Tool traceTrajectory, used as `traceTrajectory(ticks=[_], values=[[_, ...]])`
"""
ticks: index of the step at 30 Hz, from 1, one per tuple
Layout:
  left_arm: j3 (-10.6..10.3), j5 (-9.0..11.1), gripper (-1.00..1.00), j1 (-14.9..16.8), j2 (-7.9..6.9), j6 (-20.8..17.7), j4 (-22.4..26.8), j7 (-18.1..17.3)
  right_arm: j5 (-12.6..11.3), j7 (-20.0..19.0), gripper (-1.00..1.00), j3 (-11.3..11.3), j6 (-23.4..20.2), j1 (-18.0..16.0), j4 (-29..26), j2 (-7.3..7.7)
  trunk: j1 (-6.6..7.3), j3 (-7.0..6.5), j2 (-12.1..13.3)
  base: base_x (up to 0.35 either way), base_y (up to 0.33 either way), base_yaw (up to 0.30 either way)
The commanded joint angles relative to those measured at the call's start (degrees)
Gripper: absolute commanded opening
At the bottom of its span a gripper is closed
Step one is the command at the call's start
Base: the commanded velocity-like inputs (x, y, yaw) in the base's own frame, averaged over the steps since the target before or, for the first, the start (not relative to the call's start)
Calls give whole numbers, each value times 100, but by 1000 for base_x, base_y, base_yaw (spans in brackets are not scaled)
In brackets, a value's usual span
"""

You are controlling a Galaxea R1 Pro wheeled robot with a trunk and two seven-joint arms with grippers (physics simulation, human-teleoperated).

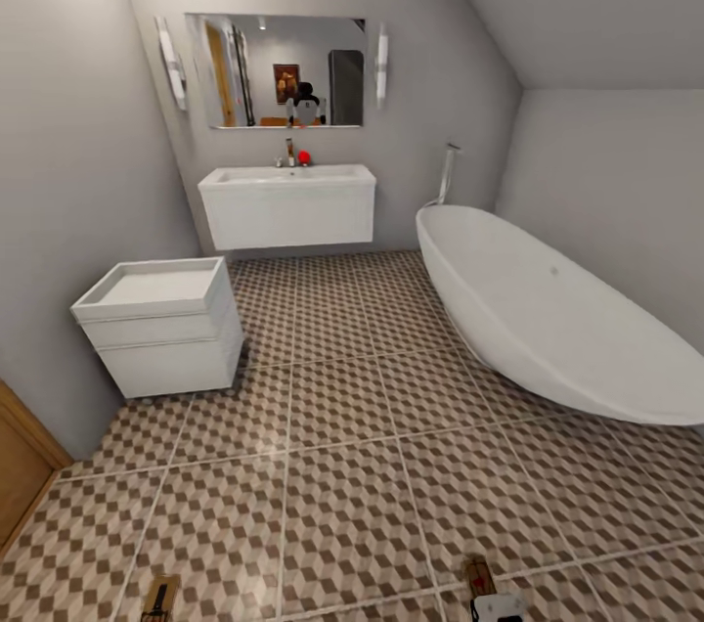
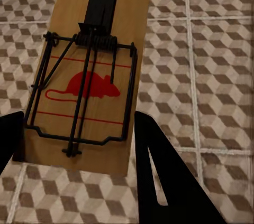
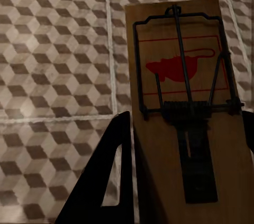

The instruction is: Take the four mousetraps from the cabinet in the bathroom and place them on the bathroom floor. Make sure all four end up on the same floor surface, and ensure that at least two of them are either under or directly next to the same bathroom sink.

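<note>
You carry one flat brown wooden mousetrap (image 2: 87, 76) in each gripper, over the cube-patterned tile floor (image 1: 342, 466).
Both pairs of black fingers (image 2: 169, 176) are clamped on board edges; the boards are light and stiff, so avoid the wire spring.

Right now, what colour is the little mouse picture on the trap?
Red, printed on the light brown wooden mousetrap. The left wrist view shows it best.
</note>
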State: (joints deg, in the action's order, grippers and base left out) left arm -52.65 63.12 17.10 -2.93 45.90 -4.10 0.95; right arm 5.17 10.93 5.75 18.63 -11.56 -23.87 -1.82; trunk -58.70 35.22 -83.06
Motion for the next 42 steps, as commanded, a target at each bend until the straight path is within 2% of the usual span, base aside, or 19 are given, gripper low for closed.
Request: traceTrajectory(ticks=[1, 12, 28, 42], values=[[-44, -2, -100, 4, 3, 16, -11, 37, 46, 44, -100, 22, 0, -4, 5, 2, -3, 5, -2, 288, -182, 0], [-44, -2, -100, 4, 3, 16, -11, 37, 54, 47, -100, 31, 9, -4, 5, -3, -3, 5, -2, 296, -173, 19], [-44, -2, -100, 4, 3, 16, -11, 37, 48, 44, -100, 31, 9, -4, 5, -3, -3, 5, -2, 304, -161, 176], [-44, -2, -100, 4, 3, 16, -11, 37, 48, 44, -100, 31, 9, -4, 5, -3, -3, 5, -2, 304, -159, 7]])
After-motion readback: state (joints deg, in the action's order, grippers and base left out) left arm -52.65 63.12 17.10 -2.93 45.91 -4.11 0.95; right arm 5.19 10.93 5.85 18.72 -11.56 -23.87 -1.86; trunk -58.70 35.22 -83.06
